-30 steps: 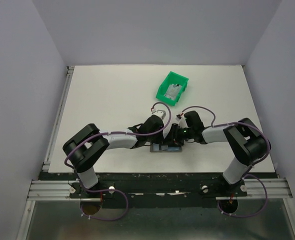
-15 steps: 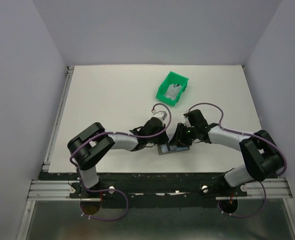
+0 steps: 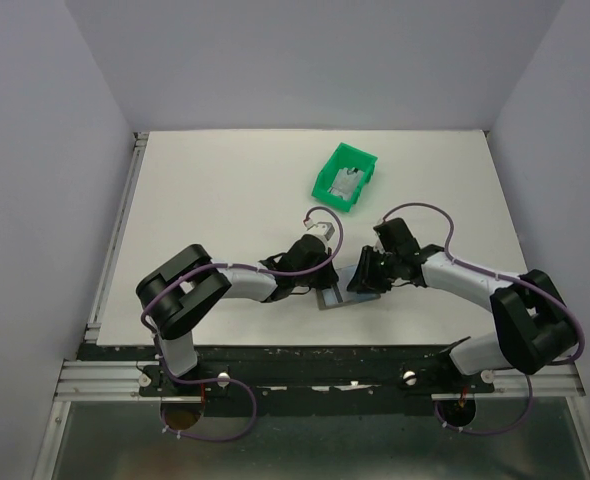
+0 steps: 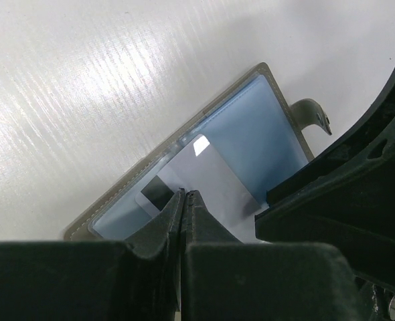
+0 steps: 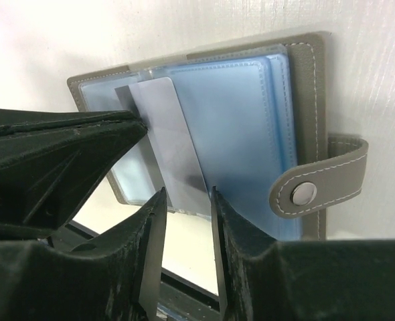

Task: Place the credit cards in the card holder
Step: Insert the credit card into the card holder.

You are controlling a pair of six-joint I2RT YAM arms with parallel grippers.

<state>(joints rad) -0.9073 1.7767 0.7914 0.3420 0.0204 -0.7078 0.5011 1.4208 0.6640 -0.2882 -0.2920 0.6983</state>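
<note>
The card holder (image 3: 333, 299) lies open near the table's front edge, its light blue sleeves (image 5: 238, 120) facing up and its snap tab (image 5: 318, 190) off to one side. A silver-grey credit card (image 5: 167, 127) with a dark stripe (image 4: 159, 190) lies slanted across the sleeves. My right gripper (image 5: 187, 192) is part open, with its fingertips by the card's near end. My left gripper (image 4: 185, 194) is shut, with its tips resting on the card by the stripe. Both grippers meet over the holder in the top view.
A green plastic bin (image 3: 326, 183) stands further back, right of centre, with pale cards (image 3: 349, 184) inside. The black front rail (image 3: 315, 352) runs a short way in front of the holder's near side. The right arm's dark body (image 4: 345, 194) fills the lower right of the left wrist view.
The right arm's elbow has swung out to the right. The holder has shifted slightly right and turned a little. The left gripper has stayed shut at the holder.
</note>
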